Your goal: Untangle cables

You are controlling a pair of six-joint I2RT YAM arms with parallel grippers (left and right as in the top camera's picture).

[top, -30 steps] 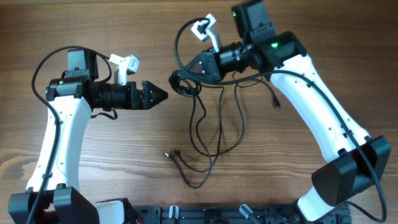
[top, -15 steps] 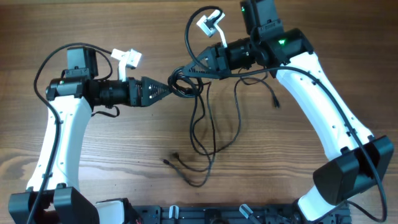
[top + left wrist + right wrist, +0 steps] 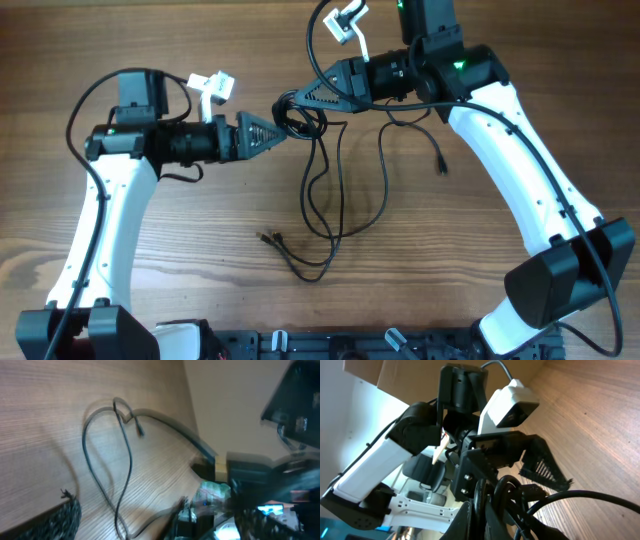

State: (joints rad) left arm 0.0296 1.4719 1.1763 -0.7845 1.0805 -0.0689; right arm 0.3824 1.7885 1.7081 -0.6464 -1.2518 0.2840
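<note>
The cables (image 3: 322,205) are thin black cords. Their knot (image 3: 303,117) hangs near the far middle of the table, and long loops trail toward me. One plug (image 3: 267,238) lies on the wood and another (image 3: 441,166) lies to the right. My right gripper (image 3: 296,100) is shut on the knotted strands, which run between its fingers in the right wrist view (image 3: 520,505). My left gripper (image 3: 279,128) has its tip at the knot's left side and looks open. The left wrist view is blurred and shows loops (image 3: 125,460) on the table.
The wooden table stretches on well behind the knot. A dark rail (image 3: 330,345) runs along the near edge between the arm bases. The right arm's own thicker wire (image 3: 400,115) hangs beside the cables.
My left gripper has moved right up to the knot. My right gripper has carried the knot a little farther away, and the trailing loops and plug have slid with it.
</note>
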